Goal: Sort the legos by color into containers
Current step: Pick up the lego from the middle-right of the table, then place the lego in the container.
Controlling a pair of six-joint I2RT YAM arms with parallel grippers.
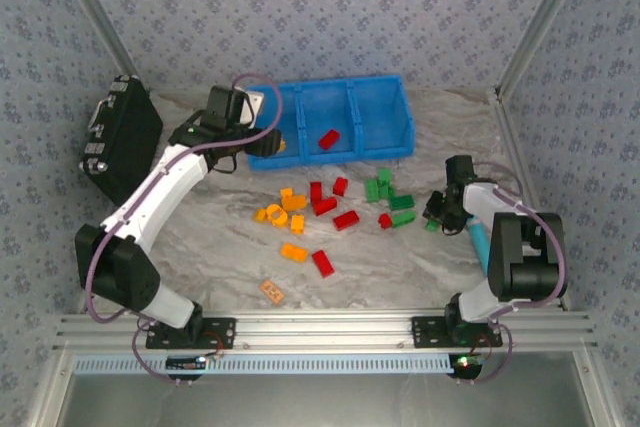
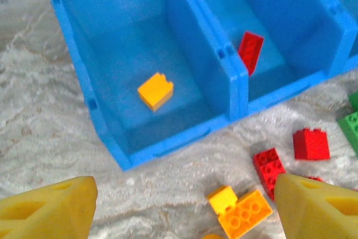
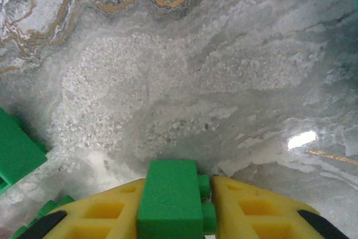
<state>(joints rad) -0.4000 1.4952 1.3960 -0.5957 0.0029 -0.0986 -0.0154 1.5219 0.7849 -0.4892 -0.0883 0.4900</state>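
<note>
The blue bin (image 1: 380,112) stands at the back with three compartments. One orange lego (image 2: 155,90) lies in its left compartment and a red lego (image 2: 250,51) in the middle one. My left gripper (image 1: 240,142) hovers open over the bin's front left corner, with nothing between its yellow fingers (image 2: 50,211). Orange (image 1: 280,209), red (image 1: 325,202) and green legos (image 1: 390,197) lie loose on the table in front of the bin. At the right, my right gripper (image 3: 179,208) is low over the table and shut on a green lego (image 3: 170,200).
A black hard case (image 1: 120,137) leans at the far left. A flat orange tag (image 1: 272,290) lies near the front. Metal frame posts and patterned walls close in the table. Several more green legos (image 3: 17,149) sit just left of the right gripper.
</note>
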